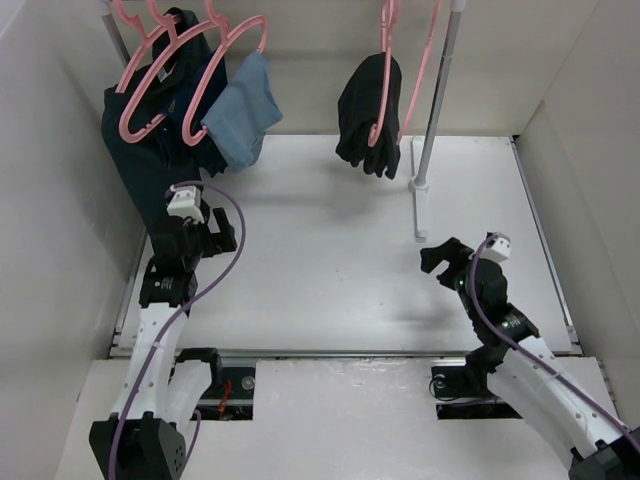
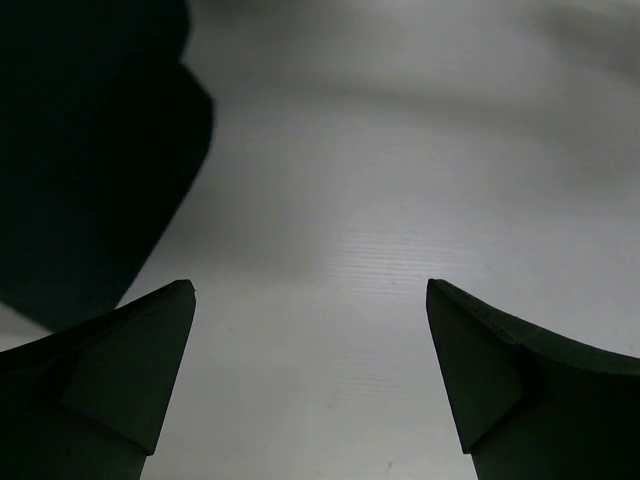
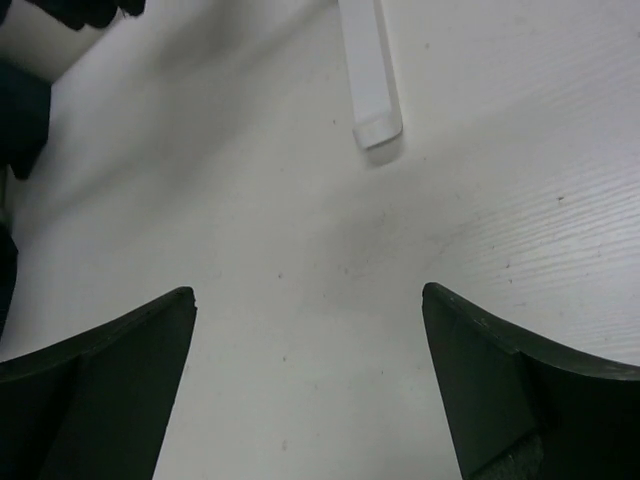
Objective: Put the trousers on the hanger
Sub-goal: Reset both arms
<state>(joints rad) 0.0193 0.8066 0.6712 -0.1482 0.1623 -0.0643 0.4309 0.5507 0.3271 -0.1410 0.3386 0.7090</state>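
Black gloves hang on a pink hanger (image 1: 386, 40) on the rack at the back, right of centre. Their lower end shows at the top left of the right wrist view (image 3: 90, 8). My left gripper (image 1: 215, 232) is open and empty over the table at the left, next to the hanging navy garment; its wrist view (image 2: 310, 285) shows only bare table between the fingers. My right gripper (image 1: 440, 258) is open and empty, low over the table near the rack's foot, with bare table between its fingers in its wrist view (image 3: 308, 290).
A navy garment (image 1: 150, 140) and a light-blue cloth (image 1: 243, 112) hang on other pink hangers (image 1: 160, 80) at the back left. The navy garment fills the left wrist view's upper left (image 2: 90, 150). The rack's pole (image 1: 436, 100) and white foot (image 1: 420, 210) stand ahead of my right gripper.
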